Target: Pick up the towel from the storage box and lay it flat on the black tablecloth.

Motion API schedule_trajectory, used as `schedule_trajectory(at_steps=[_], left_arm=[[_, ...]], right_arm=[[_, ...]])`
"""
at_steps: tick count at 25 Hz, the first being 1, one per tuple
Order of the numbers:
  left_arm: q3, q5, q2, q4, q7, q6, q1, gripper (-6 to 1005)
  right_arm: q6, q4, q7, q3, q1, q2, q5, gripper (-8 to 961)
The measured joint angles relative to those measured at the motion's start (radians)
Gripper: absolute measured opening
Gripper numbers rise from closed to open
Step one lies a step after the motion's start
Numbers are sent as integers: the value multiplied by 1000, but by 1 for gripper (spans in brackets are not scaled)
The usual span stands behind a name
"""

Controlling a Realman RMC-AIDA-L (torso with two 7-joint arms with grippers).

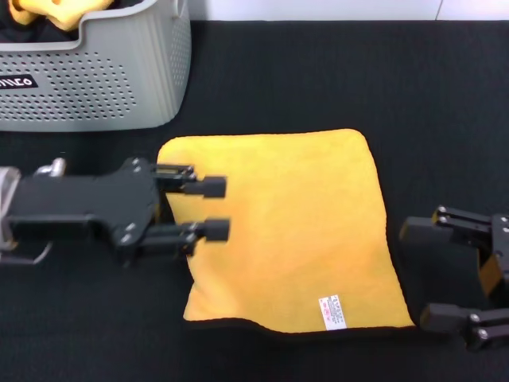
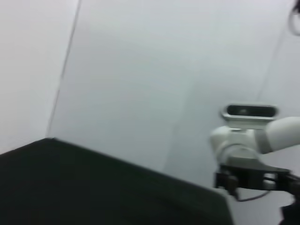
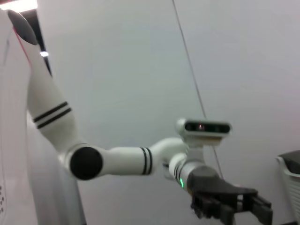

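Observation:
The yellow-orange towel (image 1: 294, 223) lies spread flat on the black tablecloth (image 1: 318, 72), black edging along its near side and its white label (image 1: 332, 313) near the front right corner. My left gripper (image 1: 211, 208) is open and empty, its fingertips over the towel's left edge. My right gripper (image 1: 427, 274) is open and empty just off the towel's right edge, above the cloth. The grey perforated storage box (image 1: 103, 79) stands at the back left, behind the left arm.
A second, bunched-up yellow cloth (image 1: 48, 12) lies in the storage box. The right wrist view shows the left arm (image 3: 131, 159) against a white wall; the left wrist view shows the tablecloth's edge (image 2: 93, 187) and the right arm's wrist (image 2: 248, 140).

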Motion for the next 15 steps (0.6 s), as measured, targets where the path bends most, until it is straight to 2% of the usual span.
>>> schedule_trajectory(at_steps=[3, 7, 9, 10, 15], left_arm=[[-10, 1, 39, -132, 134, 64, -25, 533], [-5, 3, 68, -213, 226, 97, -35, 543], [-5, 4, 73, -224, 252, 100, -34, 548], [-5, 4, 74, -228, 264, 100, -31, 549], [-6, 5, 75, -256, 302, 102, -25, 557]], right_arm=[[23, 3, 7, 0, 25, 17, 0, 856], [74, 9, 7, 0, 53, 41, -12, 856], [91, 16, 7, 0, 65, 48, -20, 856], [122, 37, 9, -1, 91, 60, -36, 856], [134, 86, 11, -7, 129, 68, -49, 856]])
